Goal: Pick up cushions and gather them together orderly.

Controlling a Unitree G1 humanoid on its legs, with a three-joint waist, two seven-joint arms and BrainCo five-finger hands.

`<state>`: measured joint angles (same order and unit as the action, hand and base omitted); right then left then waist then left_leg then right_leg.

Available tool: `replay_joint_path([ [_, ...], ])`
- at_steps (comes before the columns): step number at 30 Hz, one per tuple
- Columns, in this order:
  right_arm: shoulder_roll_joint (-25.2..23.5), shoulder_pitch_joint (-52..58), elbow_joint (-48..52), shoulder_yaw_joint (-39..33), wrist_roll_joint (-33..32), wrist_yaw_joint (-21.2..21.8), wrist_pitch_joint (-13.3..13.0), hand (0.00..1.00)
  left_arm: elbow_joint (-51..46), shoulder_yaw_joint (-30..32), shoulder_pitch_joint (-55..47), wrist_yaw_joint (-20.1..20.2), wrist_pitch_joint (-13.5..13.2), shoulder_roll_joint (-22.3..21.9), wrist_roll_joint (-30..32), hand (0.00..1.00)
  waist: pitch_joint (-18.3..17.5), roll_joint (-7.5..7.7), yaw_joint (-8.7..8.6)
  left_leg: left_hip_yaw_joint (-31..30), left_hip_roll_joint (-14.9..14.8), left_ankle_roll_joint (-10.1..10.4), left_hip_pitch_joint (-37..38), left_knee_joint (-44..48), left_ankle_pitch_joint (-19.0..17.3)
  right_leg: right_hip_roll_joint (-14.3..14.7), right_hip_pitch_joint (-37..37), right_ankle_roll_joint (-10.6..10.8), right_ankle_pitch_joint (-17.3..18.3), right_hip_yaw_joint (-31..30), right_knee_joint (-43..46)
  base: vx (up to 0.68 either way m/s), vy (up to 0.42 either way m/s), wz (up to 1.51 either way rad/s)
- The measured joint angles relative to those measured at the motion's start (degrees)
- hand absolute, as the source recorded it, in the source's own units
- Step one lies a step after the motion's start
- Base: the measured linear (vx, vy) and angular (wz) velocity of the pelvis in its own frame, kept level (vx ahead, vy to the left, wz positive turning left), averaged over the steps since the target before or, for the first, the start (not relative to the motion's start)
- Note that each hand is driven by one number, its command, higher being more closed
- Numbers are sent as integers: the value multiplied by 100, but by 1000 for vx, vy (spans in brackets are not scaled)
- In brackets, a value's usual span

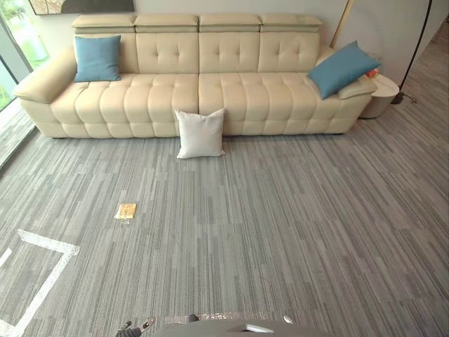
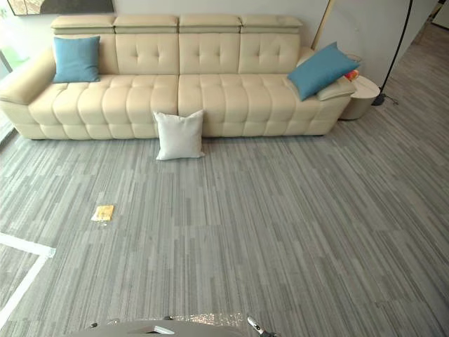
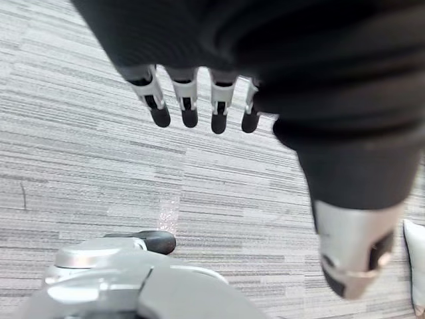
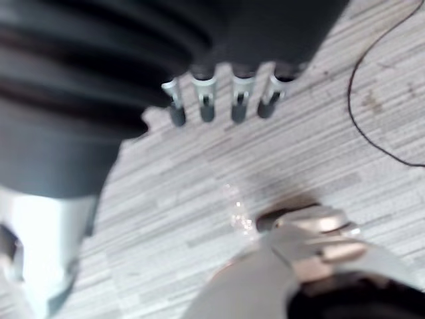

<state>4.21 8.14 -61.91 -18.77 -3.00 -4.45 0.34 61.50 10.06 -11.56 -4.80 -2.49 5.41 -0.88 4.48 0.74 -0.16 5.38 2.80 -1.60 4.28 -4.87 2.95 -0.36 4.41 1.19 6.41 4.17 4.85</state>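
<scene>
Sofa: We see a long cream sofa (image 1: 231,91) against the far wall, with a soft, bumpy seat and back.

Left blue cushion: One blue cushion (image 1: 97,58) stands up on the seat at the sofa's left end. It leans on the back, next to the arm.

Right blue cushion: The other blue cushion (image 1: 342,68) is at the right end. It is tipped over and lies across the sofa arm, with one corner pointing up and out.

White cushion: The white cushion (image 1: 200,133) is down on the floor. It stands up and leans on the front of the sofa, near the middle.

Floor: We see a grey striped carpet (image 1: 280,225) between us and the sofa.

Yellow thing: A small flat yellow thing (image 1: 126,210) lies on the carpet, well apart from the white cushion. It may be a scrap of paper, but it is too small for us to tell.

White lines: White tape (image 1: 49,242) makes a corner shape on the carpet at the left.

Side table: A round pale table (image 1: 382,95) sits just beside the sofa's right end.

Left hand: Our left hand (image 3: 188,100) hangs over the carpet. Its fingers are straight and its thumb (image 3: 355,252) is apart from them. It holds nothing.

Right hand: Our right hand (image 4: 206,100) hangs over the carpet too. Its fingers point straight out in a row, and nothing is in it.
</scene>
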Motion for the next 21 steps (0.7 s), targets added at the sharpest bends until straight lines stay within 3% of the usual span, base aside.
replay_joint_path([
  [11, -44, -309, -57, -222, 71, -115, -5, 0, 103, 485, 142, -32, -8, -154, -130, 0, 225, -38, -41, -78, 50, -9, 94, -13, 9, -38, 321, 17, -64, 248, -277, 29, -19, 7],
  [21, -28, -469, -207, -218, 119, -191, -10, 0, 108, 556, 175, -30, -9, -162, -133, 0, 291, -12, -29, -82, 53, 2, 92, -15, 1, -38, 393, 16, -105, 290, -414, -8, -8, 1],
])
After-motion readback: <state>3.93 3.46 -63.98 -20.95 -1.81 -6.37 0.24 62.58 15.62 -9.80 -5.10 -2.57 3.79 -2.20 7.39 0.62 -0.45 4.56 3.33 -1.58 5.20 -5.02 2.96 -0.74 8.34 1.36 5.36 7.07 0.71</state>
